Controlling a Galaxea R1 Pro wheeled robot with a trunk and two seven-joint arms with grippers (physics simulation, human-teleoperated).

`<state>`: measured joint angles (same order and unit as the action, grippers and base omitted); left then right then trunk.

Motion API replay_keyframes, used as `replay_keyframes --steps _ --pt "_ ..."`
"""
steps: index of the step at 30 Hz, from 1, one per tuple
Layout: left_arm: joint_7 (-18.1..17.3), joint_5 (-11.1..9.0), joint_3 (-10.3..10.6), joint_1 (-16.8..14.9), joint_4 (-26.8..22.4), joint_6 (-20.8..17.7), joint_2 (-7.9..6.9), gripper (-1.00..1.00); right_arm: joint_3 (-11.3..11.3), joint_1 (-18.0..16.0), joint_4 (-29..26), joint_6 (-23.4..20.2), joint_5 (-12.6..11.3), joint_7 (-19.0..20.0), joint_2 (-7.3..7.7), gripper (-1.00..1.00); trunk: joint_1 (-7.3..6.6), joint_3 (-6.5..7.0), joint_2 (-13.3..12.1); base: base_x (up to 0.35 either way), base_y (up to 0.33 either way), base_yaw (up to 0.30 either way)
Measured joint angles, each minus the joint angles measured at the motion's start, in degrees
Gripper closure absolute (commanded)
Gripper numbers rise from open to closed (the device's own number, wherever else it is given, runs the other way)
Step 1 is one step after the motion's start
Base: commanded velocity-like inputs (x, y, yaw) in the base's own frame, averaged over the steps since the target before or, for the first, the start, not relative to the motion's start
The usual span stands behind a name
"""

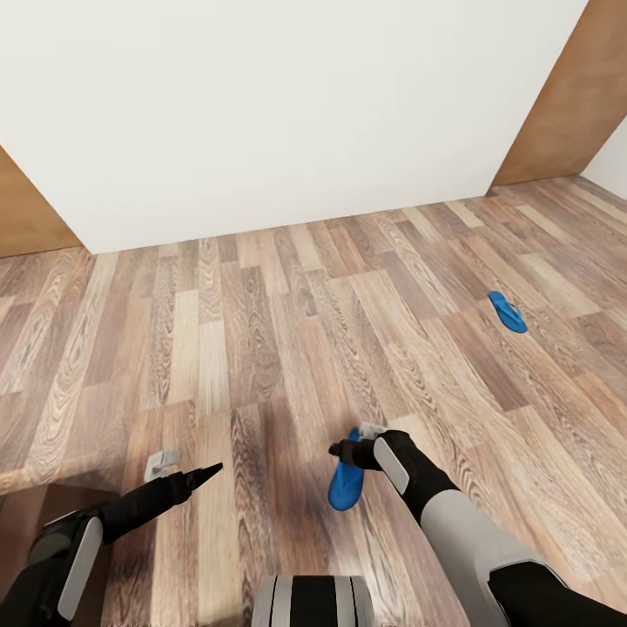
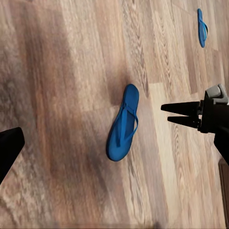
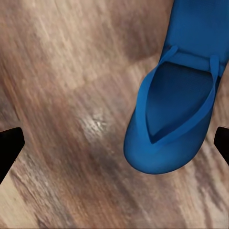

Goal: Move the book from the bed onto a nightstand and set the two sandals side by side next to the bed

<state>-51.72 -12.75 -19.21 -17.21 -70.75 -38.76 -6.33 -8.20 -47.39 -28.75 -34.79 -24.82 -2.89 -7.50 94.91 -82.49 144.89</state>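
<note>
My right end effector (image 1: 341, 451) hangs spread over the near sandal (image 1: 345, 484) on the floor (image 1: 261, 331). Light, floppy; I'd pinch its strap (image 3: 164, 62). Second sandal (image 1: 507, 311) lies well apart.

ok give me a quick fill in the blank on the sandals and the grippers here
1. Both sandals lie on the wood-plank ____.
2. The near sandal lies just below the ____ gripper.
3. The far sandal and the near one are ____ in colour.
4. In the head view, the left gripper holds ____.

Missing words: floor; right; blue; nothing
</note>
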Motion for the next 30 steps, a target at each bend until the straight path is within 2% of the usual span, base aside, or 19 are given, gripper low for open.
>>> replay_keyframes --steps 13,30 --pt "-0.01 0.00 0.00 -0.02 0.00 -0.03 0.00 -1.00 0.00 -0.02 0.00 0.00 0.00 0.00 0.00 -1.00 0.33 -2.88 0.17 0.000 0.000 0.000" --pt "0.01 -0.01 0.00 0.00 0.00 -0.03 0.00 -1.00 -0.05 -0.03 0.06 0.02 0.01 -0.09 0.00 -1.00 0.33 -2.89 0.18 0.000 0.000 0.000"
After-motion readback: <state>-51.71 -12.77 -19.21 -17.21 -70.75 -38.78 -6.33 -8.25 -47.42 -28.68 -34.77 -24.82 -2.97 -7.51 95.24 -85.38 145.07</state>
